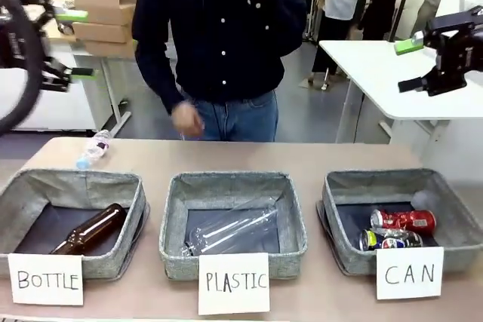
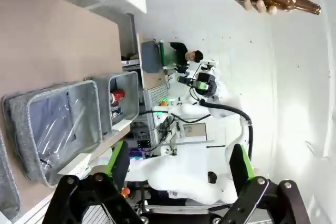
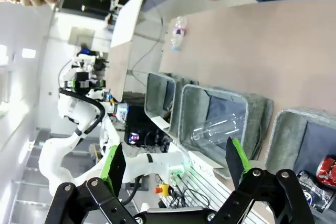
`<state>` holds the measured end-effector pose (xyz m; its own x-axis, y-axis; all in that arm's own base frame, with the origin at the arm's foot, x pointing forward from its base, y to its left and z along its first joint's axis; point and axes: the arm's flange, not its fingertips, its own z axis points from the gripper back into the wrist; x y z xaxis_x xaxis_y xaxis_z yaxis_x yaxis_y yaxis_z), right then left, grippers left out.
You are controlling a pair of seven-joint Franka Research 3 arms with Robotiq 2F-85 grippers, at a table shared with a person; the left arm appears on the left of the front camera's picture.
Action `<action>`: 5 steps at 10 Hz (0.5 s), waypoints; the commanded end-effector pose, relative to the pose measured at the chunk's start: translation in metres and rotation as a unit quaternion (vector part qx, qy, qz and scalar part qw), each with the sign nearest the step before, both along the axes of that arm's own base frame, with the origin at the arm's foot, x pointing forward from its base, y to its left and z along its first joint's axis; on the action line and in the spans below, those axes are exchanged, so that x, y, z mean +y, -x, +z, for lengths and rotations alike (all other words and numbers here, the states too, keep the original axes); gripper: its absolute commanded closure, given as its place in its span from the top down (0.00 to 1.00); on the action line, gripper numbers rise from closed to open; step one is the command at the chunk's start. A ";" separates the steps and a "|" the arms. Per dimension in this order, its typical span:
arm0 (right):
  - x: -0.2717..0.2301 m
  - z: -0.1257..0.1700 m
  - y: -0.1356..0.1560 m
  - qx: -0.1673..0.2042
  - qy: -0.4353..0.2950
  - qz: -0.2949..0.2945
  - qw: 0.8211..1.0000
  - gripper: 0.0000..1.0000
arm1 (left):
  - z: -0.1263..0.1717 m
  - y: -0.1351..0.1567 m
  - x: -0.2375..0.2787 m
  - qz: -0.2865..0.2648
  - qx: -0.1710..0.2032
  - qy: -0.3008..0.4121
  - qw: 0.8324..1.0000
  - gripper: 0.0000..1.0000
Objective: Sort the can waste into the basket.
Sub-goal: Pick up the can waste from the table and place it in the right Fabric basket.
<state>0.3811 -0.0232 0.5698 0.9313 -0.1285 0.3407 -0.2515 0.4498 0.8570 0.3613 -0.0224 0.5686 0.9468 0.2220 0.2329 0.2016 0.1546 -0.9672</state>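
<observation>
Near row, left to right: the bottle basket with 1 brown bottle, the plastic basket, then the can basket, holding the red can and the blue can. Can sorting looks done. The left gripper and the right gripper hang raised, wide open and empty.

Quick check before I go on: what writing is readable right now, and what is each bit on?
"BOTTLE": left paper sign, on the left basket.
"PLASTIC": middle paper sign, on the middle basket.
"CAN": right paper sign, on the right basket.
Print on the red can and the blue can: too small to read.
Label on the clear bottle on the table: blurred.
</observation>
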 end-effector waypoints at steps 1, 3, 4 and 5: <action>0.006 0.001 0.001 -0.010 0.001 0.017 1.000 1.00 | -0.008 -0.012 -0.036 -0.023 0.007 -0.037 0.999 1.00; 0.006 0.001 0.001 -0.010 0.001 0.017 1.000 1.00 | -0.008 -0.012 -0.036 -0.023 0.007 -0.037 0.999 1.00; 0.006 0.001 0.001 -0.010 0.001 0.017 1.000 1.00 | -0.008 -0.012 -0.036 -0.023 0.007 -0.037 0.999 1.00; 0.006 0.001 0.001 -0.010 0.001 0.017 1.000 1.00 | -0.008 -0.012 -0.036 -0.023 0.007 -0.037 0.999 1.00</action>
